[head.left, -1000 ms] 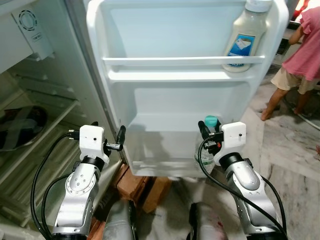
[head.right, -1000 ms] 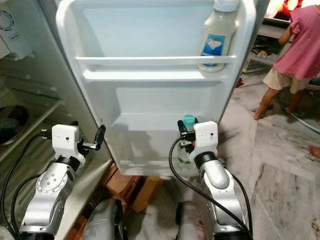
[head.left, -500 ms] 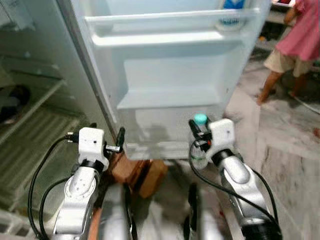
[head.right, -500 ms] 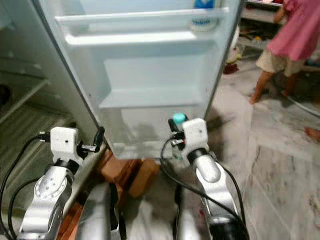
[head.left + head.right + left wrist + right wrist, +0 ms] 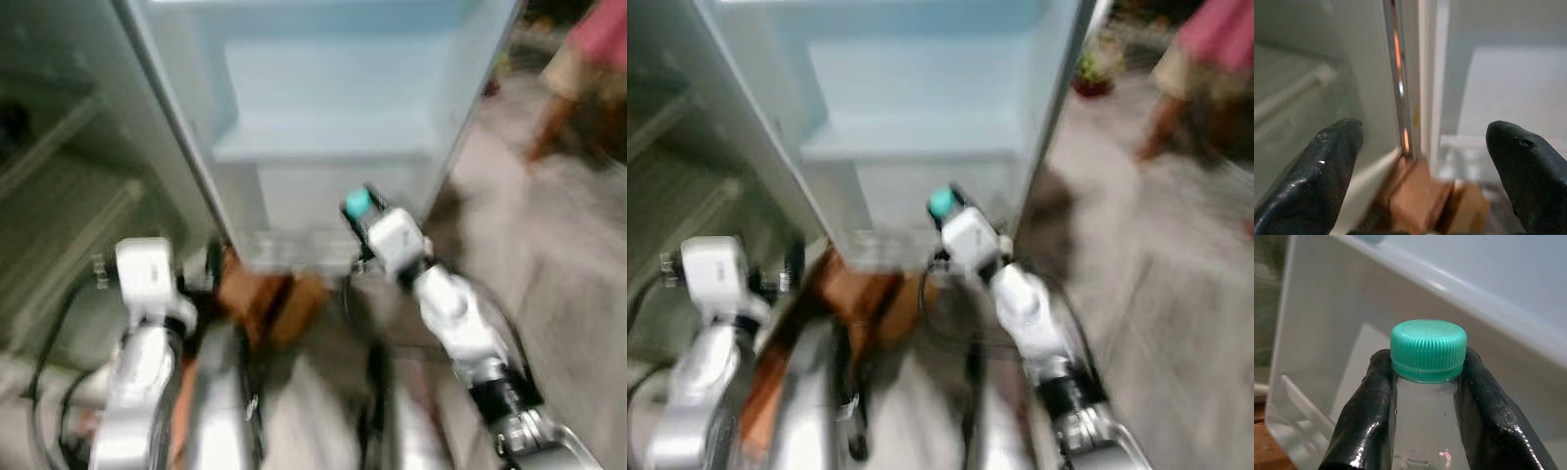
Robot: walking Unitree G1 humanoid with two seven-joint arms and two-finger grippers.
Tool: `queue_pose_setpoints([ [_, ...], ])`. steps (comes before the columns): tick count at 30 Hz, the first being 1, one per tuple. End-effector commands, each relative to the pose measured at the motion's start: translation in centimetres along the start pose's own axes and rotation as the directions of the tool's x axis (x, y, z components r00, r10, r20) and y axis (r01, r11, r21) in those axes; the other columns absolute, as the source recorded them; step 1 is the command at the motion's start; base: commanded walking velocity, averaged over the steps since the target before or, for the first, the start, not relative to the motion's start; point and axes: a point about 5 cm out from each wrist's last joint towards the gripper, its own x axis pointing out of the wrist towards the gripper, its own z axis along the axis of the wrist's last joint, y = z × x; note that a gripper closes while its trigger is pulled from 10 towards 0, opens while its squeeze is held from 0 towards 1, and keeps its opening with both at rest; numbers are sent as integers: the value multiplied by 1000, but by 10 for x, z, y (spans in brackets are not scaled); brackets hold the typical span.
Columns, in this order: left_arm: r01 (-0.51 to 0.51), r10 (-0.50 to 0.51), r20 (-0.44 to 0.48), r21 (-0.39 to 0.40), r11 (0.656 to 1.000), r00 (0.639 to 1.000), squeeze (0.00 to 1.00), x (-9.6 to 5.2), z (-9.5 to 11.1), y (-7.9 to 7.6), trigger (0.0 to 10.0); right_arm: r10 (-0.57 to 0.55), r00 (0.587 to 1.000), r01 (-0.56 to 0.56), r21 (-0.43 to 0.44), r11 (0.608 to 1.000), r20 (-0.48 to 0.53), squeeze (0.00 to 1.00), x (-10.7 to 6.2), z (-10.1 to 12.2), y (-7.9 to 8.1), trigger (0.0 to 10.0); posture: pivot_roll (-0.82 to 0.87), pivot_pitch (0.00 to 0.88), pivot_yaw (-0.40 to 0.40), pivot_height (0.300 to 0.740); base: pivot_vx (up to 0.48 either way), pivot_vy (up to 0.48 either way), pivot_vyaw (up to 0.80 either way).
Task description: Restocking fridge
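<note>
- Your view has tilted down and blurred since a second ago; the fridge door now sits in the upper frame; you are closing in on its bottom shelf.
- Your right gripper stays clamped on the bottle, teal cap at frame centre; left gripper has fingers apart.

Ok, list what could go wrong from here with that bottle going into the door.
1. The right tool pinches the clear bottle just under its green cap; a grip that high may let the body swing or slip.
2. The bottle sits close to the door shelf's front wall; it could knock the rail instead of clearing it.
3. The head views are blurred, so aim may be off. The left tool hangs open by the door edge.
</note>
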Motion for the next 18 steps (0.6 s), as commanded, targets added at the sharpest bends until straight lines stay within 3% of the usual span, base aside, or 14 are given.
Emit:
queue_pose_setpoints([
  [1, 6, -7, 48, 10, 1000, 999, 0, -2, 15, -2, 10000, 10, 997, -6, -54, 999, 82, 0, 9, 9, 3, 10000, 142, 278, 36, 558, 0, 0, 0],
  [12, 24, -27, 50, 51, 998, 998, 0, -10, 32, 1, 10000, -14, 974, 67, -230, 971, 225, 0, 40, 28, -9, 10000, 191, 318, 59, 558, 0, 0, 0],
  [16, 24, -26, 37, 56, 998, 999, 0, -13, 32, 0, 10000, -59, 986, 95, -236, 967, 155, 0, 39, 13, -16, 10000, 199, 336, 62, 558, 0, 0, 0],
  [18, 27, -28, 30, 60, 998, 999, 0, -15, 32, -1, 10000, -97, 992, 112, -197, 974, 87, 0, 36, 1, -20, 10000, 203, 342, 63, 558, 0, 0, 0],
])
